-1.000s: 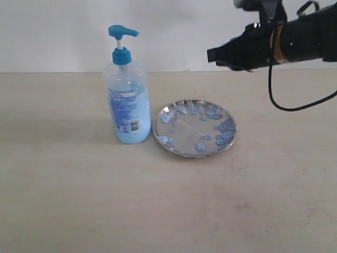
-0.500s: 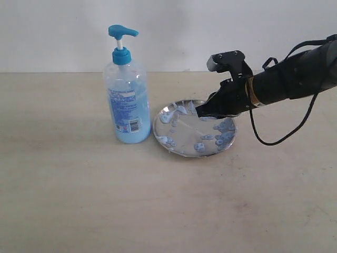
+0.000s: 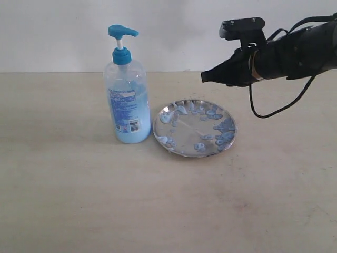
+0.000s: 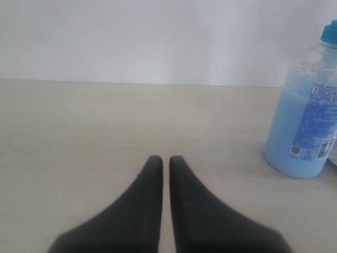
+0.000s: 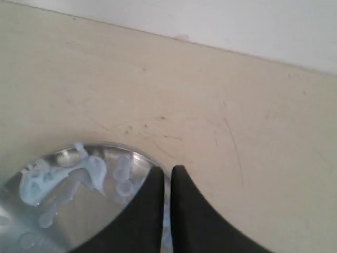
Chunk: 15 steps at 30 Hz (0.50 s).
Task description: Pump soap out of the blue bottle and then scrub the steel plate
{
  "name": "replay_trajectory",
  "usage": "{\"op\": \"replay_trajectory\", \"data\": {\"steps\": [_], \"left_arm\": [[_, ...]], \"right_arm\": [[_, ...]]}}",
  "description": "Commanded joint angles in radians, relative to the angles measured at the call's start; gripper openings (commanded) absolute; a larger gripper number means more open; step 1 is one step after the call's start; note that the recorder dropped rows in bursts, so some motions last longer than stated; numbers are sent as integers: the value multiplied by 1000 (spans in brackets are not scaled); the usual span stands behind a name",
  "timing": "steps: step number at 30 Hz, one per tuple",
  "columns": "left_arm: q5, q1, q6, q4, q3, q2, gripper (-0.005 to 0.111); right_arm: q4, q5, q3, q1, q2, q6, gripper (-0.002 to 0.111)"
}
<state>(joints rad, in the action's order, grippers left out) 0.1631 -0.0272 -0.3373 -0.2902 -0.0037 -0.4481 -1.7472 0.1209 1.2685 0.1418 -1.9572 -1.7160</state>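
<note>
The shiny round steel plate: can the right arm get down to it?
Probably yes: the right gripper hangs over the rim of the steel plate, nothing between them; the clear blue-topped bottle stands aside.

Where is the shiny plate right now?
In the exterior view, the plate lies on the table right of the middle, just right of the soap bottle, below the right hand.

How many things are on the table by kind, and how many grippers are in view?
Pump bottles: 1, the blue bottle
Plates: 1, the steel plate
Grippers: 2, the left gripper and the right gripper
Total: 4
</note>
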Motion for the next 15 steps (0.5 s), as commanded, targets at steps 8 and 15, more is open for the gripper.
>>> {"op": "replay_trajectory", "data": {"steps": [8, 15], "left_arm": [[-7, 1, -9, -5, 4, 3, 4], [-7, 1, -9, -5, 4, 3, 4]], "right_arm": [[3, 799, 34, 19, 2, 600, 0], [3, 1030, 34, -30, 2, -48, 0]]}}
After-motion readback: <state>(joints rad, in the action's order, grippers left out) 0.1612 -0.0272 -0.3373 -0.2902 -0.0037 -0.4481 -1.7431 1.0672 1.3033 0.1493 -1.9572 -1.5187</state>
